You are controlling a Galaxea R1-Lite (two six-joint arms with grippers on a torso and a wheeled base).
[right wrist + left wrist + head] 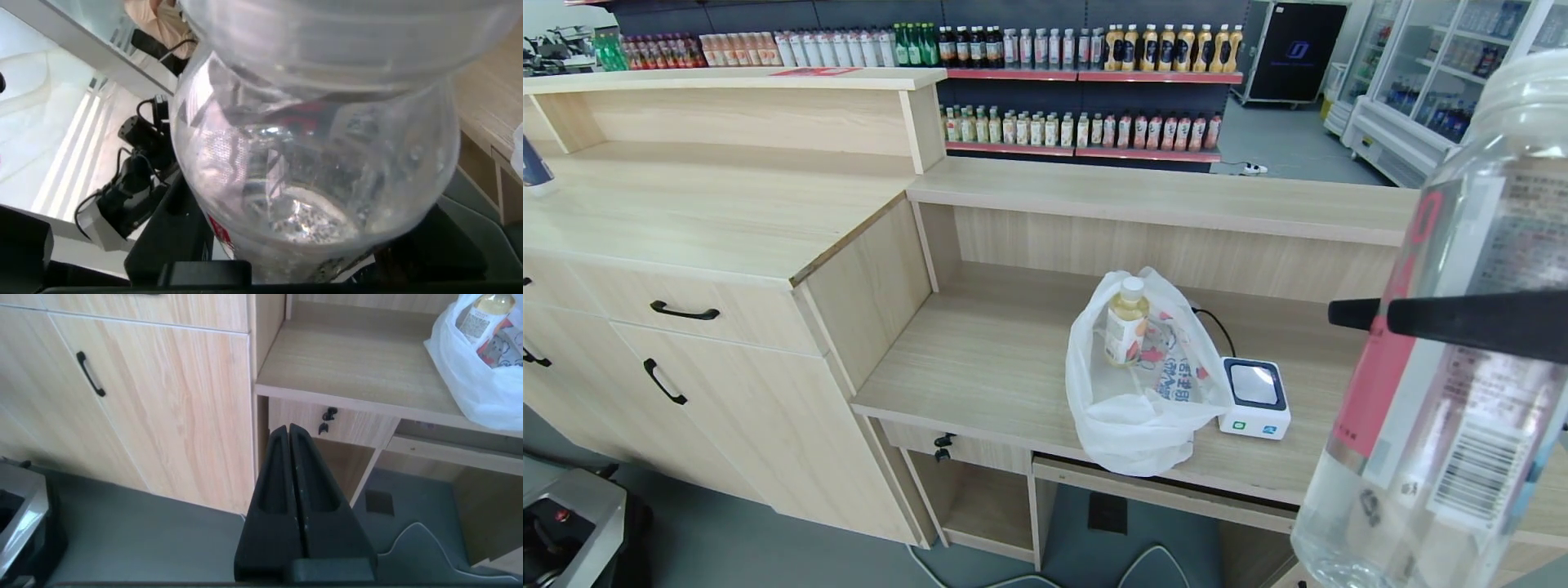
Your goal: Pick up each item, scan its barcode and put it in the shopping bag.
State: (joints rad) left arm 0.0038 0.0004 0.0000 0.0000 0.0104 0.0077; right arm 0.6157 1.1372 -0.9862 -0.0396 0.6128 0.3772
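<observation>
A clear water bottle (1445, 392) with a red-and-white label and a barcode hangs high and close at the right of the head view, above the counter's right end. My right gripper (1372, 318) is shut on it, one black finger crossing its front. The same water bottle (319, 147) looms close in the right wrist view. A white shopping bag (1135, 408) stands open on the lower counter with a yellow drink bottle (1127, 322) upright inside. The white barcode scanner (1255, 398) sits just right of the bag. My left gripper (288, 431) is shut on nothing, low beside the cabinet.
The lower counter (980, 359) lies in a recess, walled at the left by a taller cabinet (727, 212) with black handles and backed by a raised ledge (1160, 200). A black cable (1217, 322) runs behind the scanner. Drink shelves (1086, 82) and fridges stand behind.
</observation>
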